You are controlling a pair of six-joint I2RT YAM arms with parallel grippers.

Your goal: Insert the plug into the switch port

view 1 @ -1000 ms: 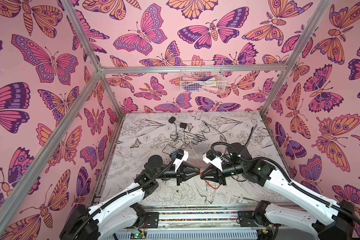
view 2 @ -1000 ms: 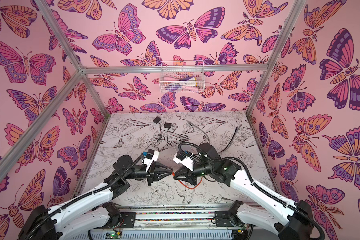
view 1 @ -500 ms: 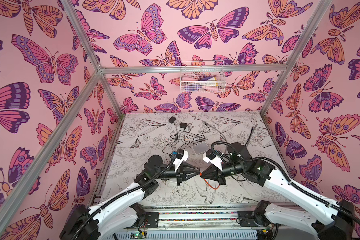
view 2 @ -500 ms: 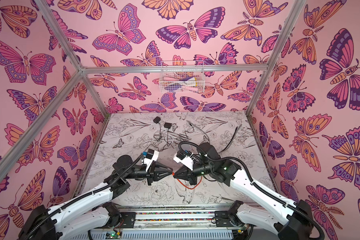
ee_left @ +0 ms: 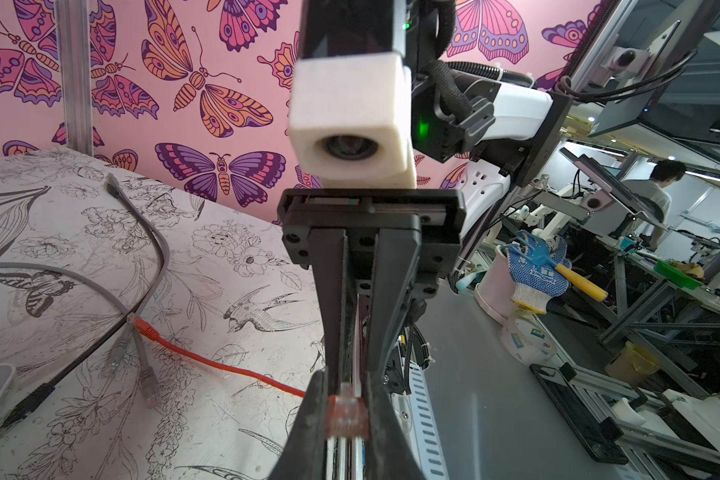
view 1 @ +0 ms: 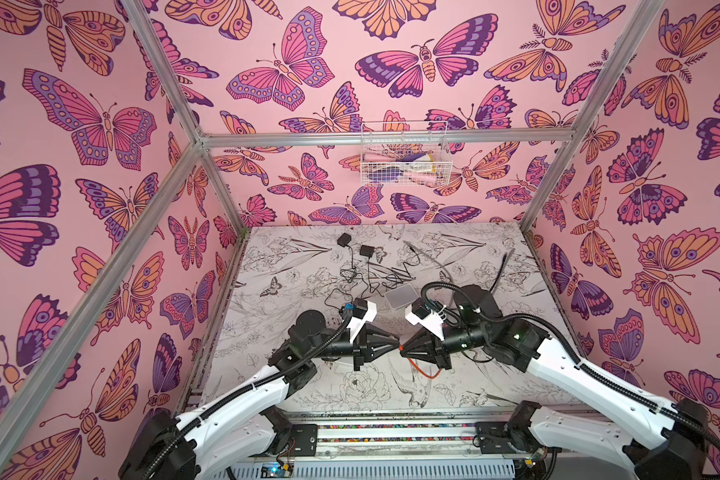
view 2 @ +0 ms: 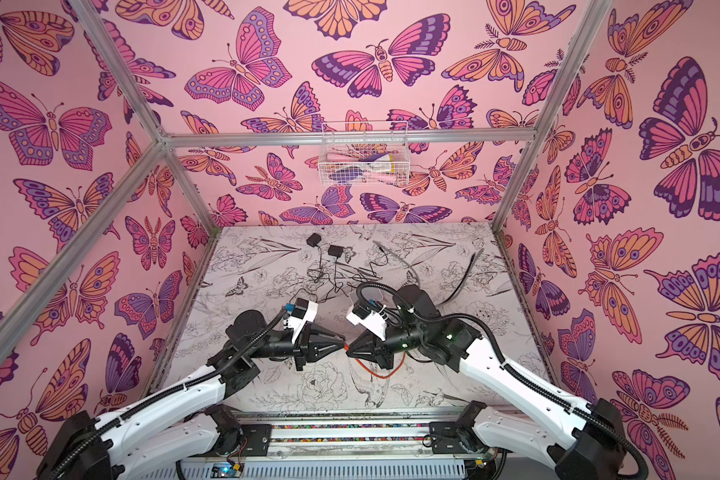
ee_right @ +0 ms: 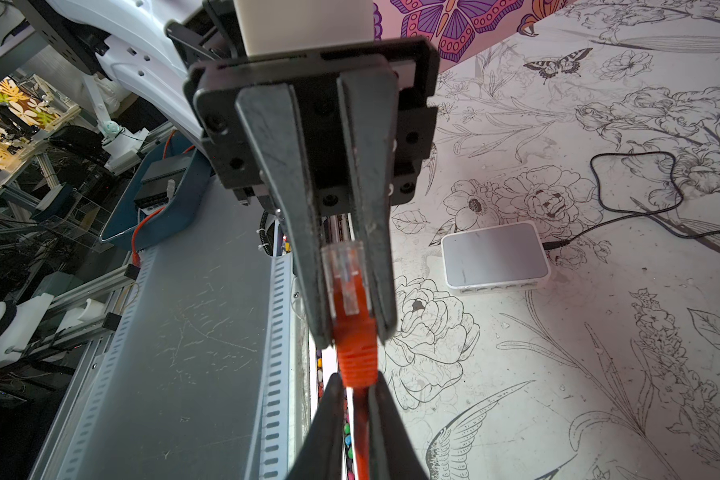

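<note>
The plug (ee_right: 346, 282) was off the table (view 1: 350, 401), held in the air on the arm-base side of the switch (view 1: 400, 296) and well apart from it. Its long axis lay along the line on which the two claws met tip to tip, running crosswise past the switch rather than toward it. The clear contact end pointed at the left arm. The orange boot and the orange cable (ee_right: 361, 432) trailed toward the right arm. In the right wrist view the latch tab faced the camera.

The left gripper (view 1: 395, 345) was clamped on the plug, its fingers (ee_right: 292, 208) pressing the clear body and the front of the boot from both sides. The right gripper (view 1: 404, 351) was still closing, its tips on either side of the rear of the boot where the cable left it. In both top views only a speck of orange showed between the two tips.

From the plug the cable hung down to the table and looped on the side of the claws away from the switch. The switch lay flat, grey top up, with a row of ports along one side wall and a thin black lead (ee_right: 641, 208) entering one short side. No lettering on it could be read.
</note>
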